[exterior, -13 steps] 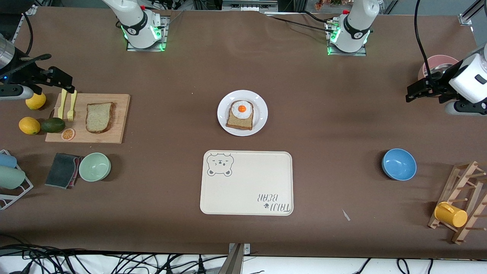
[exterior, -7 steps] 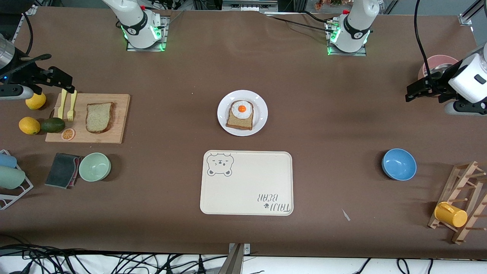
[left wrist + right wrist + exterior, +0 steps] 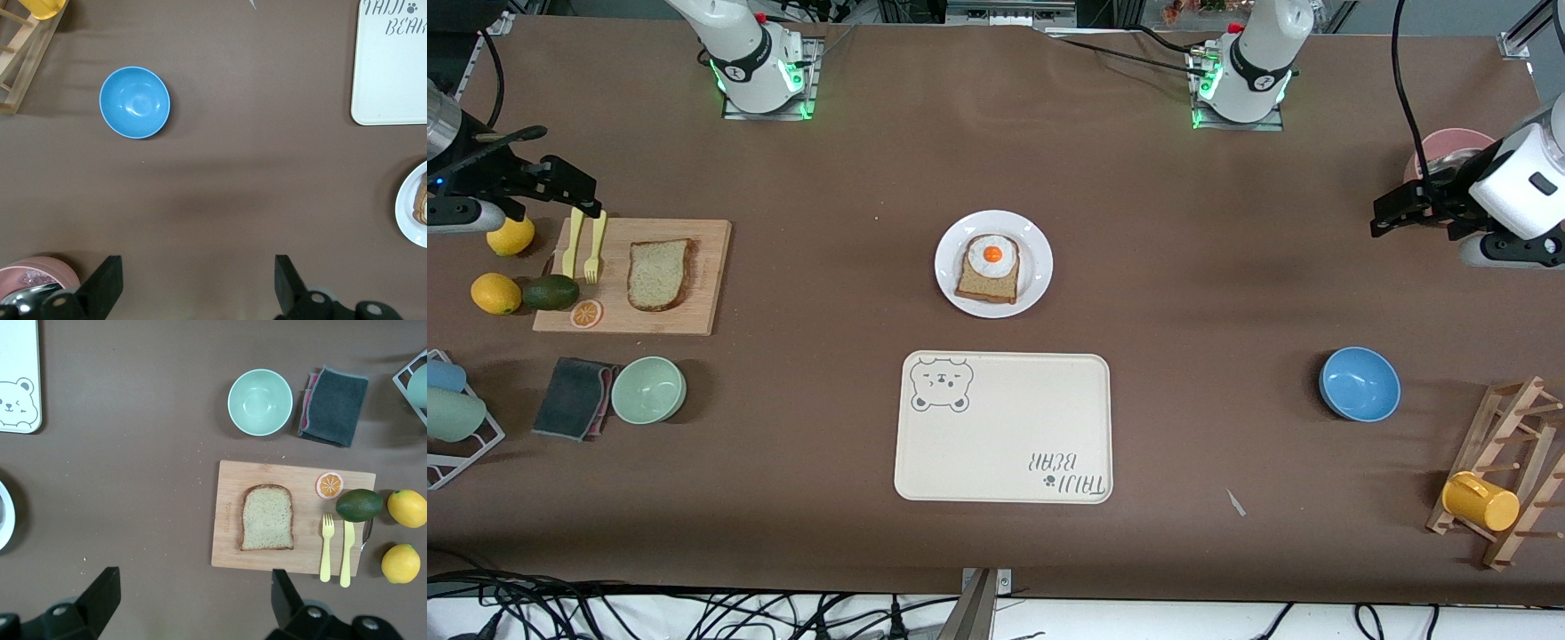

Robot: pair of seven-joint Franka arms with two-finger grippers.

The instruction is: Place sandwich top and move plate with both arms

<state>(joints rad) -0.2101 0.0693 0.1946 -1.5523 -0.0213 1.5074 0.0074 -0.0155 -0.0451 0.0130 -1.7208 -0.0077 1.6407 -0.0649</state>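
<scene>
The sandwich top, a plain speckled bread slice, lies flat on a wooden cutting board toward the right arm's end of the table. The white plate stands mid-table and carries a bread slice topped with a fried egg. Its rim shows at the edge of the left wrist view and of the right wrist view. My right gripper hangs open and empty over the table beside the board. My left gripper hangs open and empty over bare table at the left arm's end.
A cream bear-print tray lies nearer the camera than the plate. A blue bowl, wooden mug rack and pink bowl stand at the left arm's end. A green bowl, grey cloth, lemons, avocado and yellow cutlery surround the board.
My left gripper has drifted slightly toward the robots' bases and toward the table's middle. The right arm and all objects have not moved.
</scene>
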